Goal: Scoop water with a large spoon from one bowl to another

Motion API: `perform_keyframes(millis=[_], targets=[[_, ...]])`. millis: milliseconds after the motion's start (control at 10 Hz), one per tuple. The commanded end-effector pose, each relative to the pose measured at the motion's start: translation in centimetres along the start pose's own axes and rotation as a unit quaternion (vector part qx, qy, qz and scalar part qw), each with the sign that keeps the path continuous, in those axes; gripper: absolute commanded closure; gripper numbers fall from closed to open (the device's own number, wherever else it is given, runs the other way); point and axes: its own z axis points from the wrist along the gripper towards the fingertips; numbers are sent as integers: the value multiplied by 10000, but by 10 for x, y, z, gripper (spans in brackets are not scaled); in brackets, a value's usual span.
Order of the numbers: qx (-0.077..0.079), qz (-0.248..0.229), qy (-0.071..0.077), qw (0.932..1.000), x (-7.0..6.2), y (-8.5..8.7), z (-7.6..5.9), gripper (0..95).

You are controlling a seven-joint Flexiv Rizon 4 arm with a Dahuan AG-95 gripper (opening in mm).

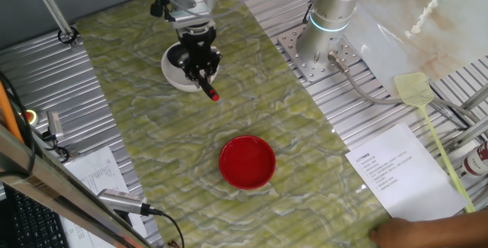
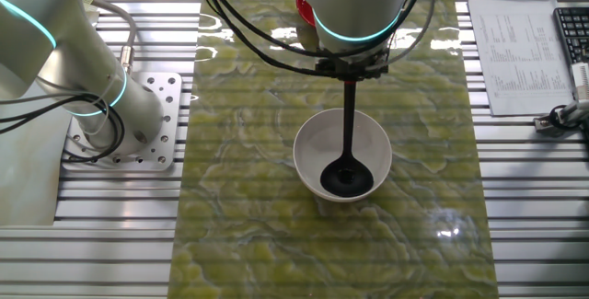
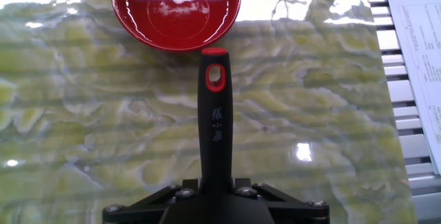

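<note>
Your claw (image 3: 215, 195) is clenched on the long black ladle (image 2: 347, 172), scoop down in the deep white bowl (image 2: 310, 138), handle pointing straight at the glossy red bowl (image 3: 176, 10) across the desk.

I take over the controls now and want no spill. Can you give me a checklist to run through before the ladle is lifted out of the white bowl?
1. Hand clamped on the ladle handle: ok.
2. Scoop down inside the white bowl: ok, seen in the other fixed view.
3. Scoop filled with water: cannot tell.
4. Red bowl upright and empty: ok.
5. Mat between the two bowls free of obstacles: ok.
6. Fly swatter and paper sheet off the path: ok, both lie to the side.
</note>
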Motion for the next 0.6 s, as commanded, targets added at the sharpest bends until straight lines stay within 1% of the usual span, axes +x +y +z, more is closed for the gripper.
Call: perform_keyframes(millis=[100, 400, 600], targets=[[-3, -26, -48, 10000, 0, 0, 0, 760], [-5, -26, -96, 10000, -1, 1, 1, 760], [0, -20, -68, 10000, -2, 3, 3, 760]])
